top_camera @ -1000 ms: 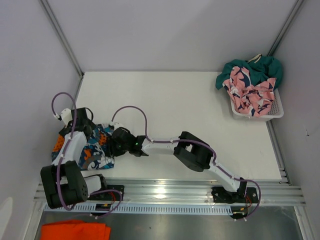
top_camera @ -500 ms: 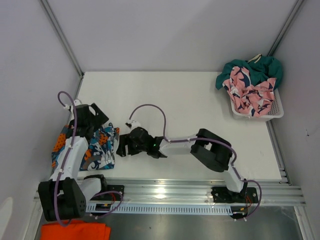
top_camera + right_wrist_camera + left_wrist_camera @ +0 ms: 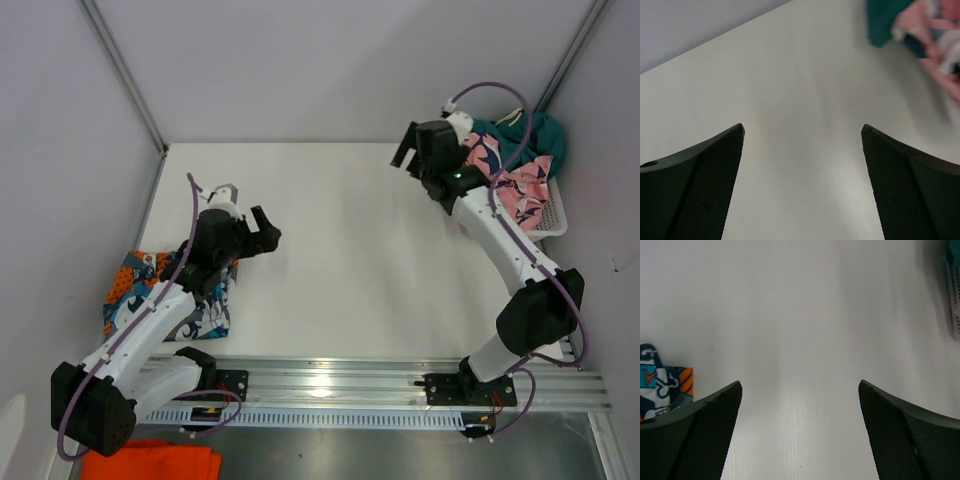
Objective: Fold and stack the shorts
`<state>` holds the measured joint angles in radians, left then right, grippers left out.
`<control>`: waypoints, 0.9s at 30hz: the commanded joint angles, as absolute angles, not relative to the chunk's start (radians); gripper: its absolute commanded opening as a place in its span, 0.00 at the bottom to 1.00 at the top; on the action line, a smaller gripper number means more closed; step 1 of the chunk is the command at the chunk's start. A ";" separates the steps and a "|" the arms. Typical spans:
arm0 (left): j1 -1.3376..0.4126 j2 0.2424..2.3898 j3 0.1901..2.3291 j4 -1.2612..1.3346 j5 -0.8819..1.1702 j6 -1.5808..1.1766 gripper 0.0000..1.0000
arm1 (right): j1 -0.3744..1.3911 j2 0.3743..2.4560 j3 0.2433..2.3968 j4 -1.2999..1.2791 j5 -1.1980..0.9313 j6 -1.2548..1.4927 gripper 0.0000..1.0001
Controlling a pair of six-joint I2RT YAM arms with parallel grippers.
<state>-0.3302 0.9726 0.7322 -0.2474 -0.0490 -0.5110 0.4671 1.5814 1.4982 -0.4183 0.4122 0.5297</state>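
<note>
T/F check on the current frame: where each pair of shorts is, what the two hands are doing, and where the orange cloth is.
1. The graphic-print shorts lie on the table near its left edge. True.
2. The left hand is shut on the graphic-print shorts. False: it is open and empty over bare table.
3. The pink shark shorts and teal shorts are in the white basket. True.
4. The right hand holds the teal shorts. False: it is open and empty, beside the basket.
5. The orange cloth is in the basket. False: it lies off the table, past its near left corner.
</note>
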 commanded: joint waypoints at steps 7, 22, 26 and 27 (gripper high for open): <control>-0.486 1.118 0.752 -0.137 -0.068 -0.428 0.99 | 0.131 1.758 1.666 -0.690 0.537 0.468 0.97; -0.683 1.224 0.669 0.140 -0.201 -0.374 0.99 | -0.032 1.948 1.732 -0.623 0.431 0.497 0.00; -0.704 1.224 0.669 0.152 -0.235 -0.353 0.99 | -0.029 1.850 1.709 -0.604 0.483 0.503 0.00; -0.706 1.232 0.670 0.150 -0.241 -0.351 0.99 | -0.031 1.824 1.710 -0.601 0.489 0.502 0.00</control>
<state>-0.6884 1.2251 0.6621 0.0944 -0.1894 -0.3904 -0.0322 1.9297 1.6817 -0.6239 0.4419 0.4969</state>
